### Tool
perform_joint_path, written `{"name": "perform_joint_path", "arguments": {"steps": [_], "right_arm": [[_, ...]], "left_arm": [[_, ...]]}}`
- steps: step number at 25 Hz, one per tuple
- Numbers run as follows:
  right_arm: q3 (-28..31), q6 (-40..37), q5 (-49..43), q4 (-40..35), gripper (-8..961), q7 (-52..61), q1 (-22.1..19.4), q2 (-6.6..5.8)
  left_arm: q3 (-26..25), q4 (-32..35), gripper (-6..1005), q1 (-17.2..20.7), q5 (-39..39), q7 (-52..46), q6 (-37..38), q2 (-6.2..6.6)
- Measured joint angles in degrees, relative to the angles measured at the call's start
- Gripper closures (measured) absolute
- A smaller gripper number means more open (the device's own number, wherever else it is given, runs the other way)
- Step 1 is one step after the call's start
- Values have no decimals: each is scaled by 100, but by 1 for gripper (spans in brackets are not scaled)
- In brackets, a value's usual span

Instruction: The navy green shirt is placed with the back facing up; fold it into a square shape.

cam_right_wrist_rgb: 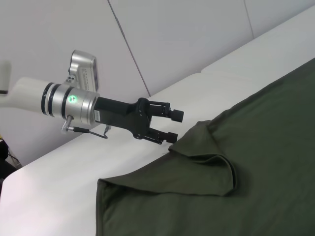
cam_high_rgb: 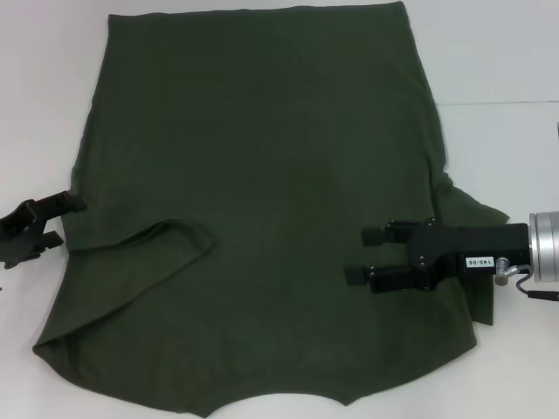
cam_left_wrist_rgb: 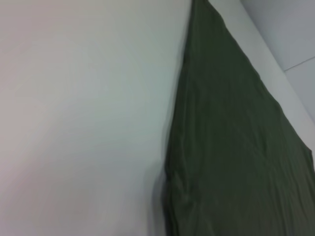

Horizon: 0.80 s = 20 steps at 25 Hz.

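Two grippers, one big shirt, so here's where I'm at. My right gripper [cam_high_rgb: 367, 254] is hovering over the right half of the navy green shirt [cam_high_rgb: 262, 175], fingers apart and holding nothing, with cloth spreading out past both fingertips in every direction. My left gripper [cam_high_rgb: 54, 220] is parked at the shirt's left edge, fingers apart too, tips right at the hem; whether they actually touch the fabric I can't tell. The right wrist view shows it best: the left gripper's open fingers [cam_right_wrist_rgb: 173, 136] sit right at the corner of a flopped-over flap.

That shirt is spread plain side up across the white table [cam_high_rgb: 498, 52], way wider than either gripper's opening. The left sleeve [cam_high_rgb: 170, 240] is already folded inward onto the body, just ahead of my left fingertips. On the other side, the right sleeve [cam_high_rgb: 476, 209] pokes out behind my right fingers, not folded in yet as far as I can judge.

Handling-wise I'd call this light, floppy knit with zero stiffness. It'll sag and drag wherever it isn't held, and the ripples along the edge in the left wrist view say it bunches easily. One layer is thin, so I'd pinch right at an edge or seam, ideally the sleeve hem or shoulder, rather than stabbing at the flat middle where there's nothing to grab.
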Motion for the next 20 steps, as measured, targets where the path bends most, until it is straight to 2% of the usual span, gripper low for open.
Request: {"name": "perform_joint_path", "arguments": {"steps": [20], "right_arm": [[0,34,1,0,50,-4,41,-13]], "left_arm": [[89,-127,152,-157,-49,-73,30,-58]]}}
